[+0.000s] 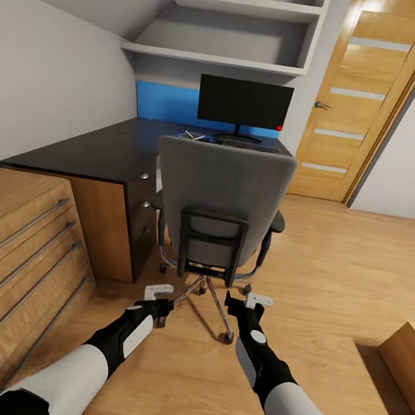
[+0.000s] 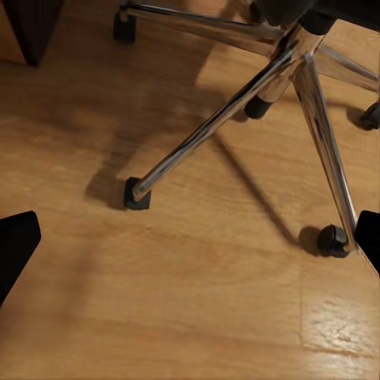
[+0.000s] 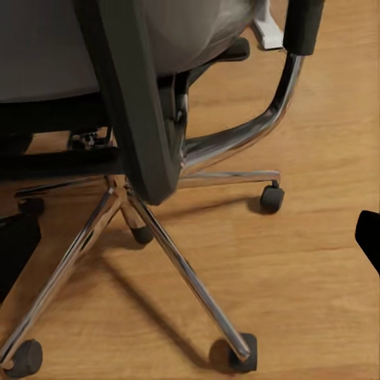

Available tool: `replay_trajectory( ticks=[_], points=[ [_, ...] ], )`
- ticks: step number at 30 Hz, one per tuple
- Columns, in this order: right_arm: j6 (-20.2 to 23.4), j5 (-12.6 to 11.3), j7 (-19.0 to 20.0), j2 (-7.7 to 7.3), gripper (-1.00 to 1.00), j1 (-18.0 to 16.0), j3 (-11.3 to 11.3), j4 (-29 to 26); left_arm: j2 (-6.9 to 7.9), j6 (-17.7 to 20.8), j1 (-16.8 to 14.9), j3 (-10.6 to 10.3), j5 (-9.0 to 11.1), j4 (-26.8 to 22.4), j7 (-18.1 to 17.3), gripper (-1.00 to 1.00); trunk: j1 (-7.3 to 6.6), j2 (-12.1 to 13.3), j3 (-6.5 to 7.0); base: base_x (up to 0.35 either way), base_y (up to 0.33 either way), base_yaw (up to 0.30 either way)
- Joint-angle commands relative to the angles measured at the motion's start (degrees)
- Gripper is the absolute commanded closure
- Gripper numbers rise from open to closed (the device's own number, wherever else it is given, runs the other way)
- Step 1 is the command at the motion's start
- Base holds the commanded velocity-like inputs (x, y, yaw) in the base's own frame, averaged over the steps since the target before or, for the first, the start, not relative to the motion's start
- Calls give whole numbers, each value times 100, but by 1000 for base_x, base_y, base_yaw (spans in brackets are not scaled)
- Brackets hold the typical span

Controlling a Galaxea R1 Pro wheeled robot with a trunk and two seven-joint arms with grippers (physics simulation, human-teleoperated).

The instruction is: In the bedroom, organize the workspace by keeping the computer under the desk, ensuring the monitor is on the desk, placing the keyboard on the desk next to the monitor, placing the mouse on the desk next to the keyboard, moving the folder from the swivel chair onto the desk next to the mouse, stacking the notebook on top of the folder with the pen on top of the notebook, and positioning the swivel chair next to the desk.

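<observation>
**Two grippers hanging behind a grey chair at a black desk**

One grey padded swivel chair (image 1: 220, 199) with black armrests and a chrome five-star base is standing on the wooden floor (image 1: 332, 266), its back facing the robot, close in front of the glossy black L-shaped desk (image 1: 90, 150). One wide black monitor (image 1: 244, 103) on a thin curved stand is sitting upright on the desk's far end, a red dot glowing at its lower corner. Small items are lying on the desk by the monitor's stand, too small to identify. The chair back is hiding the seat and whatever is resting there.

Head view: the left gripper (image 1: 159, 291) and the right gripper (image 1: 258, 301) are hovering low behind the chair base, both empty, black fingers standing apart.

Left wrist view: chrome legs (image 2: 214, 131) and black castors (image 2: 136, 195) are showing against the floor, with dark fingertips (image 2: 16, 245) spread wide at the edges.

Right wrist view: the chair's black back frame (image 3: 134, 103), a chrome armrest support (image 3: 261, 127) and further castors (image 3: 271, 198) are showing close up, fingers likewise spread.

Two white wall shelves (image 1: 227, 31) are hanging above the desk; their contents cannot be seen. One wooden door (image 1: 364, 91) is standing beyond.
</observation>
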Motion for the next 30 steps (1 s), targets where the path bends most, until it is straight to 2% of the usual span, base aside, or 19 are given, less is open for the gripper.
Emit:
replay_trajectory(
  ticks=[1, 12, 30],
  points=[
    [-49, -60, -39, -6, -100, -4, 55, 32, 0, -4, -2, -21, 32, 0, 41, -100, 2, -2, -5, 275, 0, 0],
    [-97, -59, -29, 1, -100, 13, 90, 312, 0, -47, -2, -30, 35, 170, 44, -100, 2, -2, -5, 309, 0, 0],
    [-104, -59, -29, 66, -100, 14, 80, 345, 0, -73, -2, -43, 36, 279, 44, -100, 2, -2, -5, 321, 0, 0]
  ],
)
